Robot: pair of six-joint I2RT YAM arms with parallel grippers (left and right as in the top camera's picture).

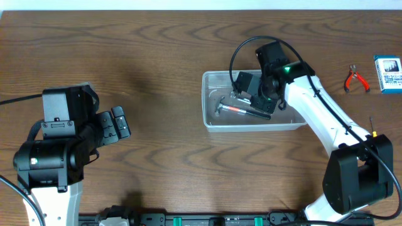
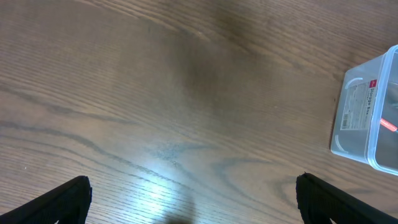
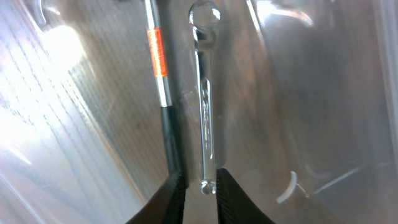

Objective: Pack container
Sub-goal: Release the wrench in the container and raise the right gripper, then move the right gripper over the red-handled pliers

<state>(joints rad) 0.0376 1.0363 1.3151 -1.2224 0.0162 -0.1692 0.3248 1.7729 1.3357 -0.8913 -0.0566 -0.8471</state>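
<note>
The clear plastic container stands right of the table's middle. It also shows at the right edge of the left wrist view. Inside it lies a hammer with a silver shaft, an orange band and a black handle. My right gripper reaches down into the container. Its jaws are shut on the end of a shiny chrome wrench, which lies parallel to the hammer. My left gripper is open and empty above bare wood at the far left.
Red-handled pliers and a small blue-and-white box lie at the table's far right. A thin tool pokes out beside the right arm's base. The container's walls closely surround the right gripper.
</note>
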